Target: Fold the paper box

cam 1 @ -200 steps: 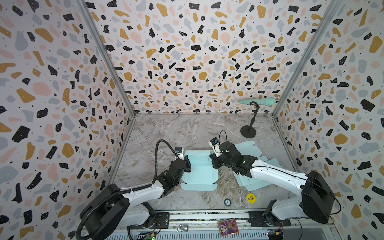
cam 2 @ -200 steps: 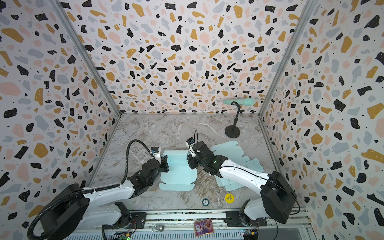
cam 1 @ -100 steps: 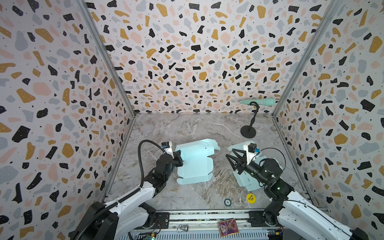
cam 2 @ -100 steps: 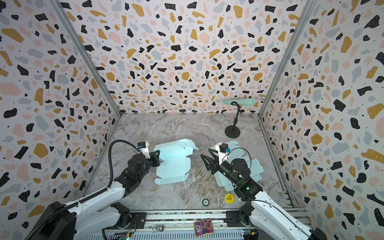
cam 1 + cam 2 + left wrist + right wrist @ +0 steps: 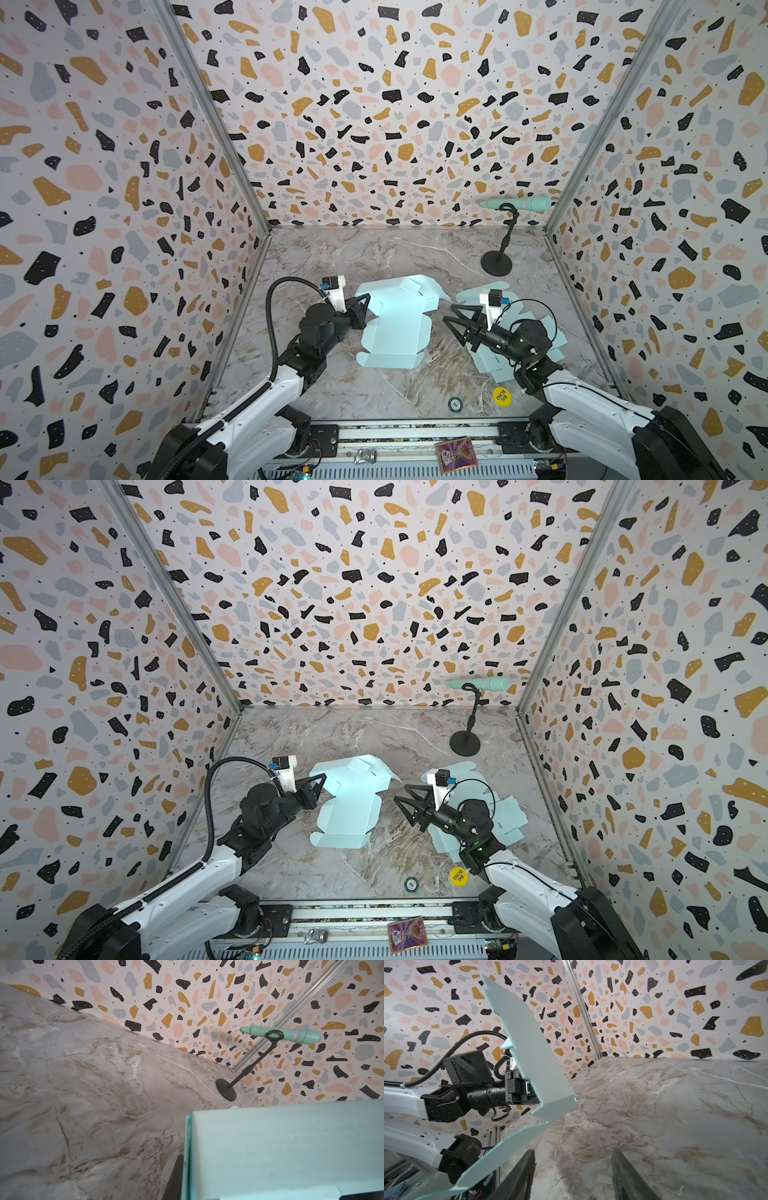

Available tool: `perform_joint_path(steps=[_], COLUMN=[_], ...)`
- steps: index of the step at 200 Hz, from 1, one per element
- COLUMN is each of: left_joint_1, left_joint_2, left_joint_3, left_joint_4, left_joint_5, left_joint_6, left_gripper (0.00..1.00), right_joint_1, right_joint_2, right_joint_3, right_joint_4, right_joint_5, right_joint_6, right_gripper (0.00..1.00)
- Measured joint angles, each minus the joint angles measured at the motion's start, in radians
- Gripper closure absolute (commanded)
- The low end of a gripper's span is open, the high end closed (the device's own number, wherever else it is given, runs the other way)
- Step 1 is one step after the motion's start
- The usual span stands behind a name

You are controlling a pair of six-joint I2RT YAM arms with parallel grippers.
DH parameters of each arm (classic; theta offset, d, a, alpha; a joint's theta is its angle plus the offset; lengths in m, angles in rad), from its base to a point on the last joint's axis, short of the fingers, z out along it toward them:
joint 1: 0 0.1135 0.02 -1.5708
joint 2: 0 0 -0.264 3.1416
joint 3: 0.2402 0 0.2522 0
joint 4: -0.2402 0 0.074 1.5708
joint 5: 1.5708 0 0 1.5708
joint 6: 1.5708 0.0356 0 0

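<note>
Enclosed robot test booth, terrazzo-print walls (image 5: 374,104), marble-look tabletop (image 5: 374,257)

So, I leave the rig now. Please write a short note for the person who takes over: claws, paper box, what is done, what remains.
Left claw: shut on the left edge of the paper box, holding it partly off the table.
Right claw: open, empty, apart from the box, by the stack of flat blanks.
Done: one blank lies apart from the stack, some creases bent.
Left: raise the walls, tuck the flaps, close the lid.
</note>
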Motion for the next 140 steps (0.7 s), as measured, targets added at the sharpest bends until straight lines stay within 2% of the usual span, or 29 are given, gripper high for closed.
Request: perform_joint_path(steps=[86, 117, 140], left_joint_1=[0.000, 0.000, 0.000], left_joint_2=[0.021, 0.021, 0.021], left_joint_3=[0.000, -0.001, -0.002], left_joint_4=[0.042, 0.045, 0.044], left_joint_5=[0.056, 0.060, 0.064], left_joint_6=[-0.008, -0.010, -0.010], left_gripper=[1.00, 1.00, 1.00], right_joint_1=[0.068, 0.076, 0.077], right_joint_2=[0.169, 0.174, 0.093], right_joint_3=[0.092, 0.090, 0.053], right_joint_4=[0.149, 0.172, 0.168], right_joint_5=[-0.002, -0.004, 0.002], right_joint_6=[0.009, 0.016, 0.017], right_gripper=[0.50, 0.40, 0.38])
